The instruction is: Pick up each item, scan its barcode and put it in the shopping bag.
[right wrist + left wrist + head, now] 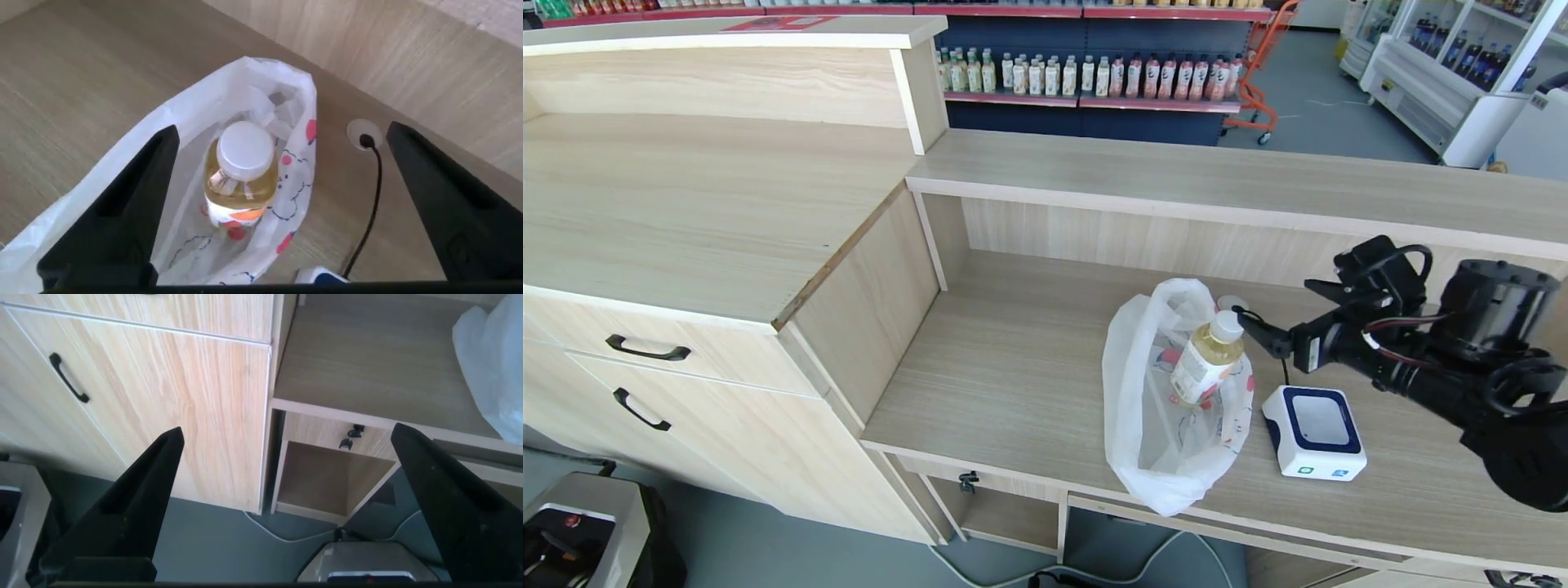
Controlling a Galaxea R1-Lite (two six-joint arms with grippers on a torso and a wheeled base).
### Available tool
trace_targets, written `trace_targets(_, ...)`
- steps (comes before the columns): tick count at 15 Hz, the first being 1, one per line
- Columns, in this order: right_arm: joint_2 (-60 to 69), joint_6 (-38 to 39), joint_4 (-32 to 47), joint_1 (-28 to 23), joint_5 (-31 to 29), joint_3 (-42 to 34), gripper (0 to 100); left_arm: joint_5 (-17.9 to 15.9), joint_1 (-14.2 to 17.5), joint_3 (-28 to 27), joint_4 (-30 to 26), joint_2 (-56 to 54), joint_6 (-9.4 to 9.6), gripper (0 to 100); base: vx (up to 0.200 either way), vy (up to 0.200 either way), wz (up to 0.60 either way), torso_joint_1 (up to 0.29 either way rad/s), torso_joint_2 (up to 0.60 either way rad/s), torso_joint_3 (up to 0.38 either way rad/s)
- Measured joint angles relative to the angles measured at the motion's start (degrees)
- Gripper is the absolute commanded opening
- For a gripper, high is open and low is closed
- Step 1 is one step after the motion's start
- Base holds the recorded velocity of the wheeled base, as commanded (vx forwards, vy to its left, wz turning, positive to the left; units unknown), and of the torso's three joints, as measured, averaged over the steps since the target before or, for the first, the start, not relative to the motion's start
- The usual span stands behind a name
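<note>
Right gripper (1272, 298): jaws stand wide and hold nothing; it hangs over the mouth of the shopping bag (1131, 392), just above the bottle (1207, 363), touching neither as far as we can see.
Why there: we judge that the bottle is already bagged, and that open jaws above it suit a drop, not a grasp.
Bottle's place: inside the bag on the lower counter (1013, 367), leaning, cap up, between the bag's walls.
Bag: it slumps open toward the arm, which we think keeps its mouth easy to reach.
Scanner (1313, 431): flat on the counter just beside the bag, window up, so an item can pass over it on the way in; its cable (372, 204) runs back across the counter.
Left gripper (288, 431): jaws wide, empty, high above the counter's edge, well apart from the bag; we take it as parked.
Bottle's look: clear plastic, pale yellow drink, white cap, pale label; the barcode we cannot make out.
</note>
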State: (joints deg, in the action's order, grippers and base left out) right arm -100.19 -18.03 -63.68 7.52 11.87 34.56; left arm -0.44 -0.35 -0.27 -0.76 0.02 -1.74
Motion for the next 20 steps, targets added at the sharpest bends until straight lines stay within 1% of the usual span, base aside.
trace_targets(1,5.71,-2.41,2.93,-2.68,0.00,-2.07,100,0.00,0.00,0.00,0.02,0.00,0.00,100,0.000,0.000,-0.60,-0.002,0.01,0.007)
trace_targets(2,10.09,-4.61,5.35,-6.68,-0.02,-4.19,100,-0.02,0.00,0.00,0.02,0.00,0.00,100,0.000,0.000,-0.60,-0.002,0.00,0.002)
trace_targets(4,16.52,-7.67,9.69,-16.36,-0.09,-7.25,100,0.00,0.02,0.00,0.05,0.00,0.02,100,0.000,0.000,-0.60,-0.005,0.01,0.007)
trace_targets(6,19.96,-10.30,12.45,-26.15,-0.55,-8.55,100,0.00,0.02,0.00,0.05,0.00,0.00,100,0.000,0.000,-0.60,0.012,0.00,0.002)
trace_targets(7,20.96,-13.12,15.10,-31.85,-2.00,-8.79,100,0.00,0.02,0.00,0.05,0.00,0.00,100,0.000,0.000,0.00,0.000,0.00,0.000)
trace_targets(8,21.42,-16.20,17.96,-37.12,-4.66,-8.79,100,0.00,-0.02,0.00,0.05,0.00,0.00,100,0.000,0.000,0.00,0.000,0.00,0.000)
trace_targets(10,20.54,-20.50,21.59,-45.64,-12.65,-8.50,100,0.00,0.05,0.00,0.05,0.00,0.00,100,0.000,0.000,0.00,0.000,0.00,0.000)
trace_targets(11,19.38,-21.49,21.98,-48.04,-14.52,-8.28,100,0.00,0.02,0.00,0.02,0.00,0.00,100,0.000,0.000,0.00,0.000,0.00,0.000)
trace_targets(13,15.54,-21.74,18.49,-50.96,-14.88,-7.50,100,0.00,0.00,0.00,0.02,0.00,0.00,100,0.000,0.000,0.00,0.000,0.00,0.000)
trace_targets(15,9.35,-22.26,14.31,-52.53,-15.02,-5.92,100,0.00,0.02,0.00,0.00,0.00,0.00,100,0.000,0.000,0.00,0.000,0.00,0.000)
trace_targets(18,-1.54,-27.01,9.03,-55.70,-15.07,-0.79,100,0.01,0.02,0.00,0.02,0.00,0.00,100,0.000,0.000,0.00,0.000,0.00,0.000)
trace_targets(20,-7.36,-27.62,7.19,-57.05,-14.77,4.39,100,0.01,-0.02,0.00,0.00,0.00,-0.02,100,0.000,0.000,0.00,0.000,0.00,0.000)
